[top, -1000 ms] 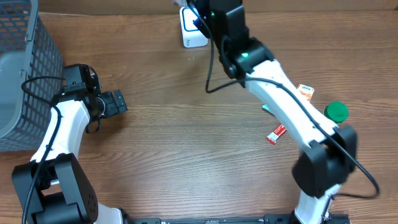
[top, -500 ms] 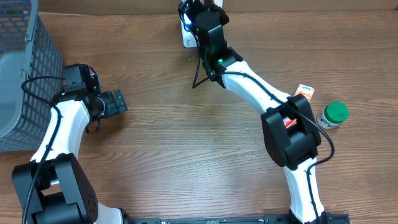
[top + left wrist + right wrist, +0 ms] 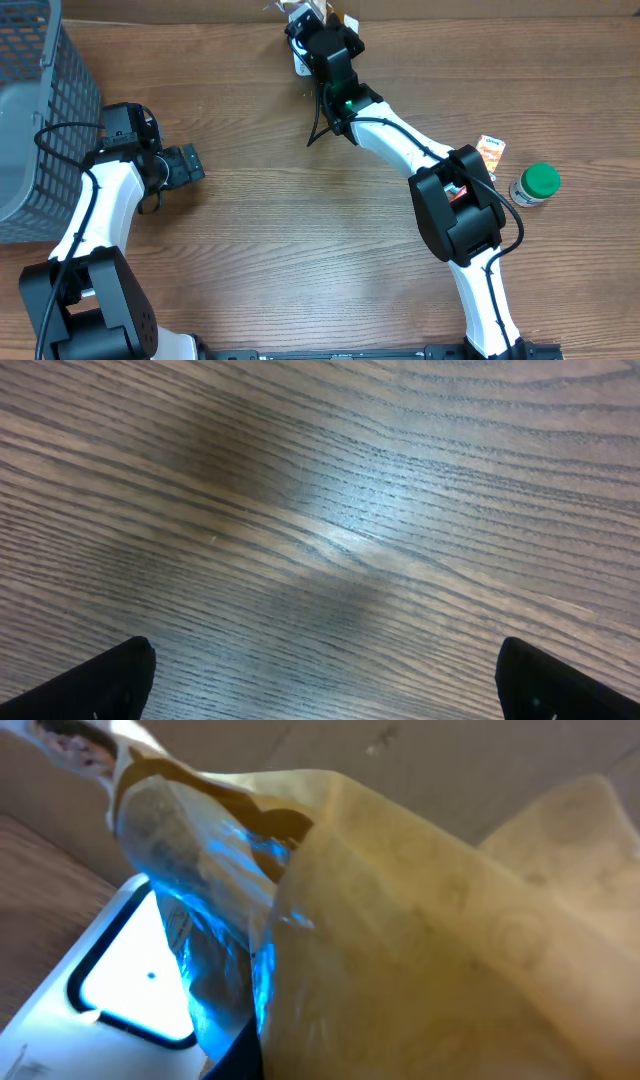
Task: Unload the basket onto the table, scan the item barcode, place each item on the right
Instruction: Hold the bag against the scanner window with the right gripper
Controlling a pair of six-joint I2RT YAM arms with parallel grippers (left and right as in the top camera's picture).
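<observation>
Right wrist view is almost filled by a crinkled tan plastic packet with a clear end (image 3: 420, 920), its clear part lit blue. From overhead, the right tool (image 3: 315, 25) is pinching this packet at the end of the outstretched right arm, and it holds the packet off the desk, directly over a white box-shaped scanner (image 3: 300, 65). In the wrist view the scanner's bright window with its dark border (image 3: 120, 985) lies just under the packet's clear end; whether the two touch cannot be told.

Brown wood-grain desk (image 3: 300, 250) carries the rest. Well to the right of the scanner and nearer the robot lies a small orange-and-white carton (image 3: 490, 148). A white bottle with a green cap (image 3: 540, 180) stands farther right of the scanner than the carton. A small red item (image 3: 458, 197) shows partly behind the right arm's elbow, also well right of the scanner.

Left tool (image 3: 190, 163) is well to the left of the scanner and nearer the robot, spread wide and gripping nothing. Its two black fingertips (image 3: 110, 678) sit in the bottom corners of the left wrist view, with bare wood between them. A grey mesh basket (image 3: 40, 90) stands at the far left, farther from the scanner than the left tool.
</observation>
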